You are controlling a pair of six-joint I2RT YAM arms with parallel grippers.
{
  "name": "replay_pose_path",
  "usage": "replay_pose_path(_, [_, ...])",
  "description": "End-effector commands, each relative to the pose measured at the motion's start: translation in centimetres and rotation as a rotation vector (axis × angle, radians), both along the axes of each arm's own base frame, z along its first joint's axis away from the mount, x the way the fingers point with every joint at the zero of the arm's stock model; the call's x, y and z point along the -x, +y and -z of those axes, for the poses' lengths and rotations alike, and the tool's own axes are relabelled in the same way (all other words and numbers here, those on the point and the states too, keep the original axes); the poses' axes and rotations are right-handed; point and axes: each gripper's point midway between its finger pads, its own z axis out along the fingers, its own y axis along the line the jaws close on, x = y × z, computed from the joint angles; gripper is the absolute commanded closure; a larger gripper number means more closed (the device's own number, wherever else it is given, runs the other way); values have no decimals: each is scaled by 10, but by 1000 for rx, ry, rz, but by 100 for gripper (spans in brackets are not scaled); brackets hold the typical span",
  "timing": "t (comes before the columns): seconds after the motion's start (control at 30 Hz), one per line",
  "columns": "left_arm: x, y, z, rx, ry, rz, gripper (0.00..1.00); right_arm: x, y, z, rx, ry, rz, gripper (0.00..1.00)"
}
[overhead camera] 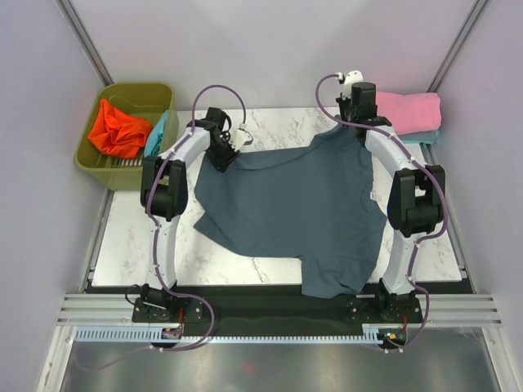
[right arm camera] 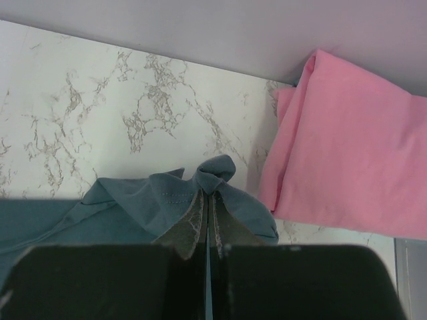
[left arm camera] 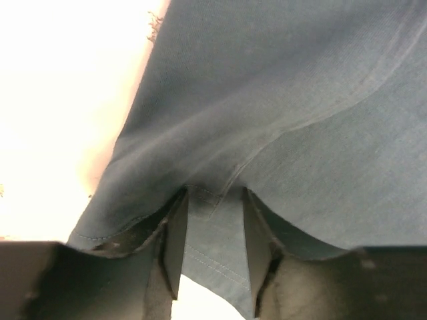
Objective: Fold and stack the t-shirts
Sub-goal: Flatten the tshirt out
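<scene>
A large dark slate t-shirt point(overhead camera: 302, 204) lies spread over the marble table point(overhead camera: 139, 237), one end hanging over the near edge. My left gripper point(overhead camera: 225, 153) is at its far left corner. In the left wrist view its fingers point(left arm camera: 175, 247) stand partly apart, with a flat hemmed strip of the shirt point(left arm camera: 217, 247) between them. My right gripper point(overhead camera: 353, 122) is shut on a bunched tip of the shirt point(right arm camera: 213, 175) at the far right. A folded pink t-shirt point(overhead camera: 410, 109) lies on a teal one point(overhead camera: 423, 136).
An olive-green bin point(overhead camera: 90, 159) stands at the far left and holds an orange-red t-shirt point(overhead camera: 118, 131) and a teal one point(overhead camera: 157, 135). The pink shirt point(right arm camera: 347, 147) lies just right of my right gripper. Grey walls enclose the table.
</scene>
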Motion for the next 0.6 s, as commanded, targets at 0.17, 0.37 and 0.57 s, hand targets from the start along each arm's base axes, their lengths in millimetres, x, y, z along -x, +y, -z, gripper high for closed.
replay_pose_path(0.17, [-10, 3, -11, 9, -37, -7, 67, 1, 4, -36, -25, -83, -2, 100])
replay_pose_path(0.37, [-9, 5, -16, 17, -43, -9, 80, 0, 5, -34, -32, -82, -3, 100])
replay_pose_path(0.57, [-10, 6, -31, 26, -65, -28, 98, 2, 4, -42, -28, -94, 2, 100])
